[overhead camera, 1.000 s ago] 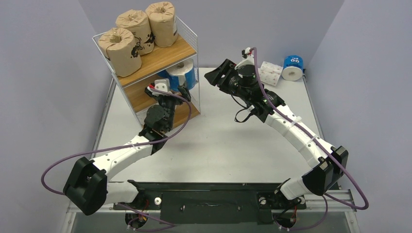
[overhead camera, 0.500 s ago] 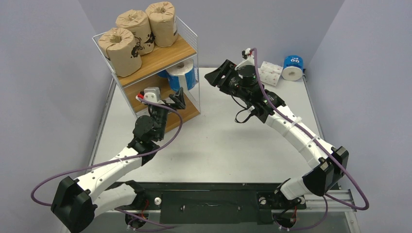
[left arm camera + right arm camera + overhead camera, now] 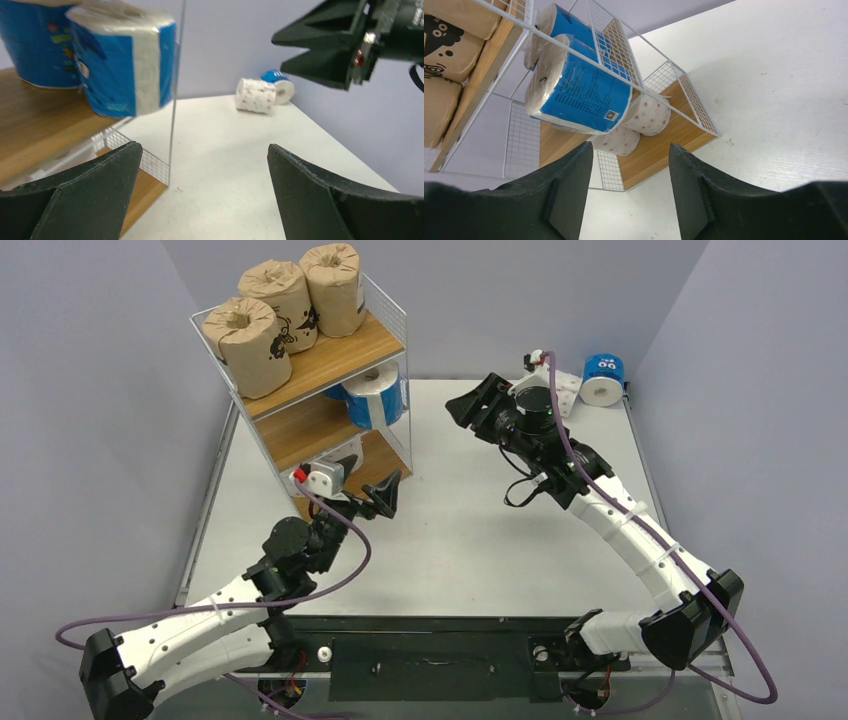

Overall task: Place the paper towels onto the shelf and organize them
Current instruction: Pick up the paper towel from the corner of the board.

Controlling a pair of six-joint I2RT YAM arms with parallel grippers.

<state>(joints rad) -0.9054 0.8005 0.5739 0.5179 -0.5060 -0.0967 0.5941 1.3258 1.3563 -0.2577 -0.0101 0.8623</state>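
The shelf (image 3: 340, 350) stands at the far left. Three brown paper towels (image 3: 280, 295) fill its top board, and blue-wrapped rolls (image 3: 372, 395) sit on the middle board. The right wrist view shows two white dotted rolls (image 3: 644, 115) on the bottom board. One white dotted roll (image 3: 256, 95) and one blue roll (image 3: 603, 378) lie on the table at the far right. My left gripper (image 3: 368, 480) is open and empty, in front of the shelf's near corner. My right gripper (image 3: 472, 400) hangs open and empty over the table, pointing at the shelf.
The shelf's thin wire corner post (image 3: 173, 90) stands just ahead of my left fingers. Grey walls close in the table (image 3: 450, 530) on three sides. The right arm's purple cable (image 3: 600, 480) loops along its links.
My left arm has drawn back out of the shelf's middle tier toward the near edge, gripper still open. My right gripper has shifted a little right.
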